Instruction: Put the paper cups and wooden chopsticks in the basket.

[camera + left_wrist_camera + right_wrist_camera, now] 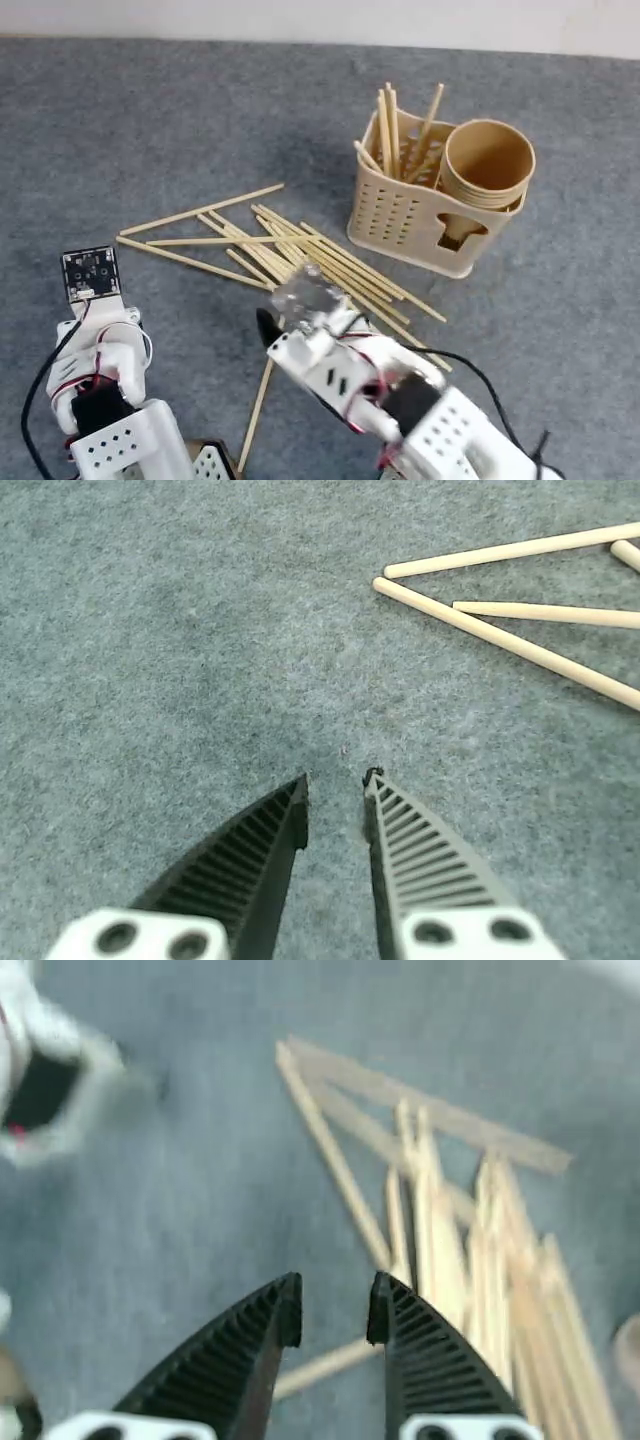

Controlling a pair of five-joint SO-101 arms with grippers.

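Right now the basket (400, 215) stands on the gray carpet (150, 130) with the paper cups (487, 165) and a few sticks (390, 130) inside. The pile of chopsticks (300, 250) lies beside it. The left gripper (335, 777) and the right gripper (334, 1305) are each a little spread, holding nothing.

looks like a robotics lab bench: grey felt mat (150, 120), bare pale wall (300, 15) behind.
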